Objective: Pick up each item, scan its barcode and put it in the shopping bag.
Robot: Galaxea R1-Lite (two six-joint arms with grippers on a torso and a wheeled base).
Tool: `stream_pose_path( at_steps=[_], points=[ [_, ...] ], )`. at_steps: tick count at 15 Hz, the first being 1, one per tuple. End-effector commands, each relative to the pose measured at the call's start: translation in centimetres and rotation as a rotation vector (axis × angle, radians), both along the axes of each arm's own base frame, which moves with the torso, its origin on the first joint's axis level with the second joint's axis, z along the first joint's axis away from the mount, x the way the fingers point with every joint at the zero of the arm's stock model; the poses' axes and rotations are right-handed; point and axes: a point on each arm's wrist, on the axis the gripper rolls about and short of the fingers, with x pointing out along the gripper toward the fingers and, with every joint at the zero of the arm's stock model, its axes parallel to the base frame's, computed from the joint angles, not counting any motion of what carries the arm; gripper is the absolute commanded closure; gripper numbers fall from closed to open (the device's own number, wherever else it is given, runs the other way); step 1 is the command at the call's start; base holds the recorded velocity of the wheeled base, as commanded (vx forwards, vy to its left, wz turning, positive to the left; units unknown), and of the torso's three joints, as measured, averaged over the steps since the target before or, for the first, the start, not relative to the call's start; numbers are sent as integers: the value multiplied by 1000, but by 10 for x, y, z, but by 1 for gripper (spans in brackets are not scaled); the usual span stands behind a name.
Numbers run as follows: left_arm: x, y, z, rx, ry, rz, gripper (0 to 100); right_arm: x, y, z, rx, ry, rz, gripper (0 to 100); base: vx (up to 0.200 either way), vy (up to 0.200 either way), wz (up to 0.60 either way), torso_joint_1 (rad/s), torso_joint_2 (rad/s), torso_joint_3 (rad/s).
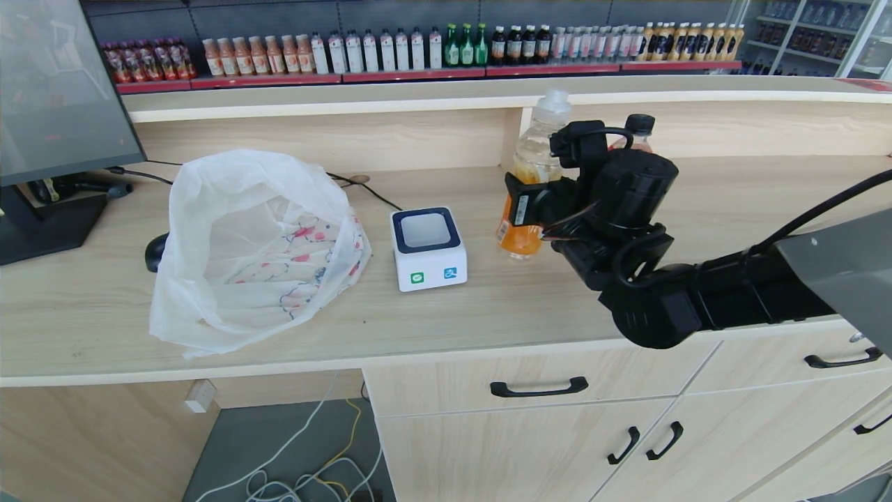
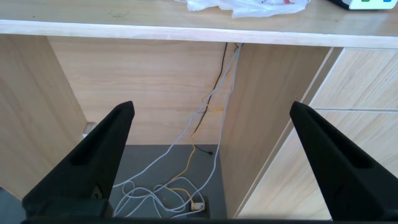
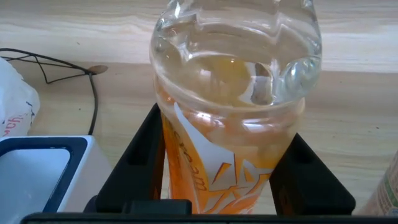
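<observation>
Right tool [image 1: 527, 209] is closed around the lower half of a clear plastic bottle of orange drink with a white cap [image 1: 538, 150], one black finger on each side of its orange label; the right wrist view shows the same clamp [image 3: 227, 177] on the bottle [image 3: 230, 81]. That bottle stands upright, just to the robot's right of the white cube scanner with a dark-framed glass top [image 1: 427, 247], apart from it, and whether its base touches the light wooden desk [image 1: 488, 314] or sits a little above it cannot be told. A second bottle with a black cap [image 1: 640, 127] stands farther to the right of the scanner, mostly hidden behind the arm. On the scanner's left, close beside it, sits the white translucent plastic shopping bag with red and blue print [image 1: 251, 244], mouth open and facing up. A thin black cable [image 1: 376, 196] runs from behind the scanner toward the back of the bag. Left tool [image 2: 208, 162] hangs lower than the desk's front edge, on the bag's side of the scanner, its fingers [image 2: 93, 155] spread wide with nothing between them
</observation>
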Motion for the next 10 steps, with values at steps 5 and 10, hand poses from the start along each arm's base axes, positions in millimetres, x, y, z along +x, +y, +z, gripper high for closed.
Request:
stream_pose_path(
  at_steps=[5, 10],
  points=[
    [0, 0, 0, 0, -1, 1, 0, -7, -3, 13, -2, -30, 5, 100, 0, 0, 0, 0, 0, 0],
    [0, 0, 0, 0, -1, -1, 0, -28, -5, 31, -48, -68, 30, 100, 0, 0, 0, 0, 0, 0]
  ],
)
